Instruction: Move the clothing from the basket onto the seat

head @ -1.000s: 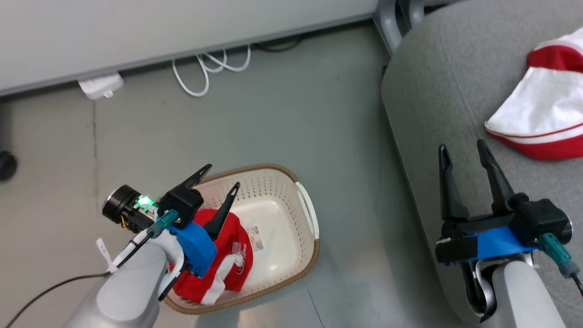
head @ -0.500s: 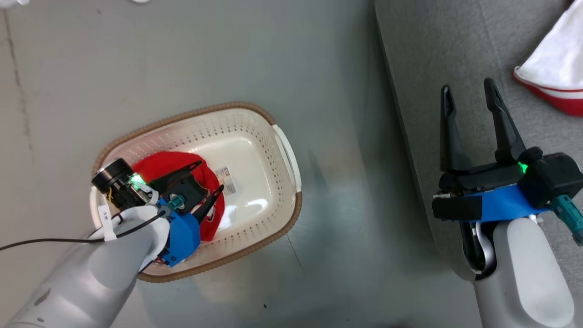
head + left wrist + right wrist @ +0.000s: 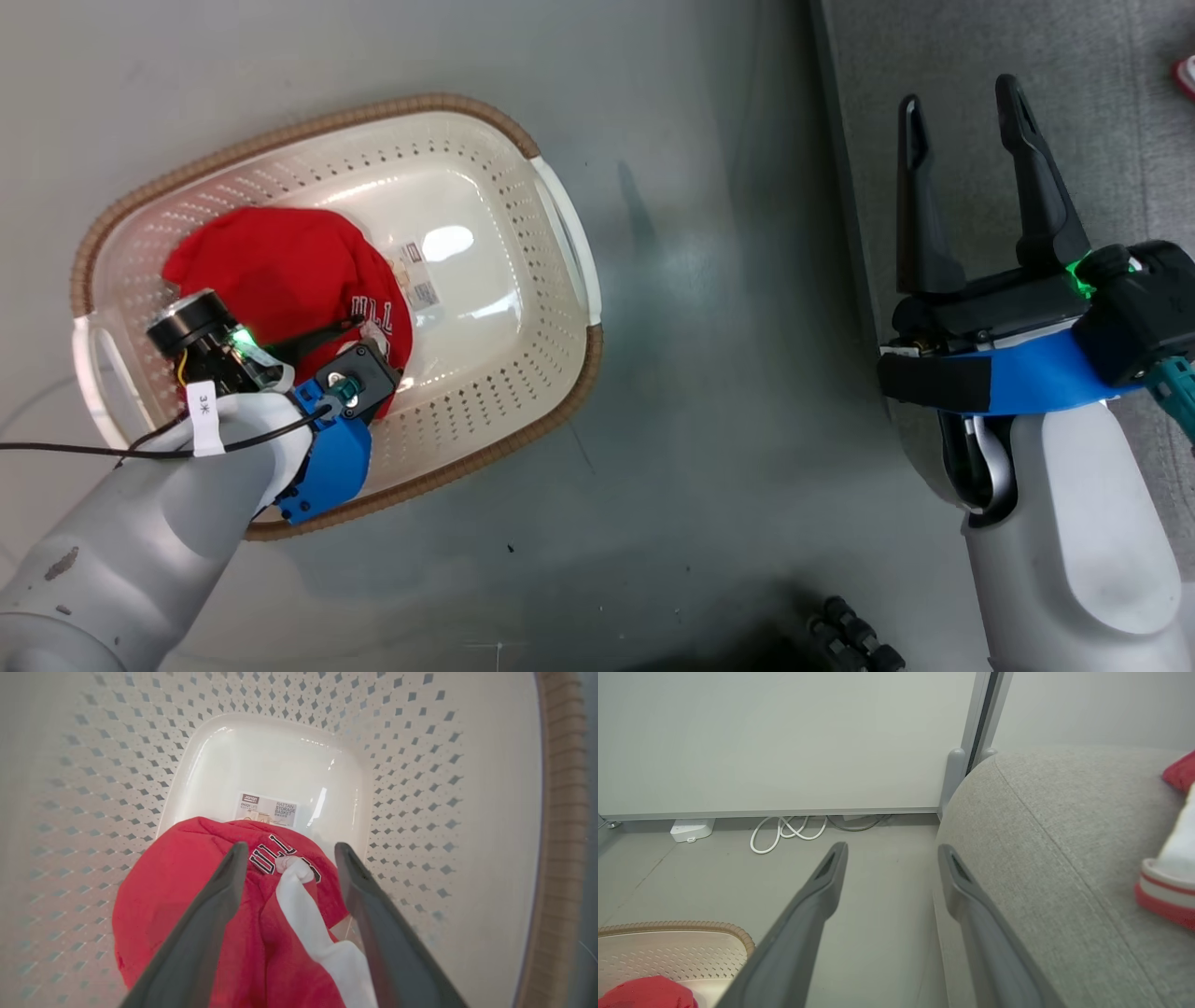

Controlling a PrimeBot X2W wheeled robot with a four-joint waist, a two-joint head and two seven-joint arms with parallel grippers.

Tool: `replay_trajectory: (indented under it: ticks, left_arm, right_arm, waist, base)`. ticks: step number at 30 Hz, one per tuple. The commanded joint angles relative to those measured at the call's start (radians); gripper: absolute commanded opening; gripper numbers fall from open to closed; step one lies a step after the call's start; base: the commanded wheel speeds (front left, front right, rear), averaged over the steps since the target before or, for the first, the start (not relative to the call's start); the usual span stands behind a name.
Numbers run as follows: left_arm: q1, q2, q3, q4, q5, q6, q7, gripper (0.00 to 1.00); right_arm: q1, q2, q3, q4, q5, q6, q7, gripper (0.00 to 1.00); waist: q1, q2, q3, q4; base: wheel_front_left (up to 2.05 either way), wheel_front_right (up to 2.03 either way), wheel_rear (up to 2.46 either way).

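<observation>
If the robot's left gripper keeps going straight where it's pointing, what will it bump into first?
Most likely the red jersey: the left gripper points down into the basket, open fingers either side of the jersey's white fold. How close is hard to tell.

Pale grey shells are covering the left forearm [image 3: 140,551] and right forearm [image 3: 1064,532]. Each wrist is wearing a blue bracket [image 3: 327,462] under black housing [image 3: 1134,313], with a green light [image 3: 1078,271] glowing and a teal plug [image 3: 347,387] sticking out. The left gripper [image 3: 290,849] and right gripper [image 3: 960,93] are showing long, dark, tapered fingers [image 3: 920,215]. A black cable [image 3: 93,451] is running past a white tag [image 3: 203,418] marked "3".
</observation>
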Motion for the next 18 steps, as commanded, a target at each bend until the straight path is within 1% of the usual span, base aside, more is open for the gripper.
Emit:
replay_trajectory:
  ticks: [1, 3, 6, 18]
  left_arm:
    - [-0.018, 0.005, -0.002, 0.005, 0.016, 0.001, 0.005, 1.00]
    - [-0.002, 0.008, -0.003, 0.010, 0.066, 0.001, 0.024, 1.00]
    - [-0.015, 0.021, -0.002, 0.021, 0.097, 0.001, 0.040, 1.00]
    - [-0.091, 0.036, -0.002, 0.080, 0.134, 0.001, 0.074, 1.00]
  right_arm:
    - [-0.022, 0.004, 0.003, -0.008, 0.007, -0.001, 0.000, 1.00]
    - [-0.028, 0.003, 0.007, -0.011, 0.008, -0.001, 0.000, 1.00]
    - [-0.040, 0.003, 0.012, -0.021, 0.011, -0.001, 0.000, 1.00]
    - [-0.046, 0.003, 0.010, -0.069, 0.020, -0.001, 0.000, 1.00]
  waist:
    - [-0.0002, 0.0000, 0.033, -0.007]
    - [-0.0002, 0.0000, 0.052, -0.011]
    - [-0.0002, 0.0000, 0.082, -0.019]
    - [-0.0002, 0.0000, 0.176, -0.036]
  base:
    - [0.00, 0.00, 0.00]
    - [0.00, 0.00, 0.00]
    - [0.00, 0.00, 0.00]
    - [0.00, 0.00, 0.00]
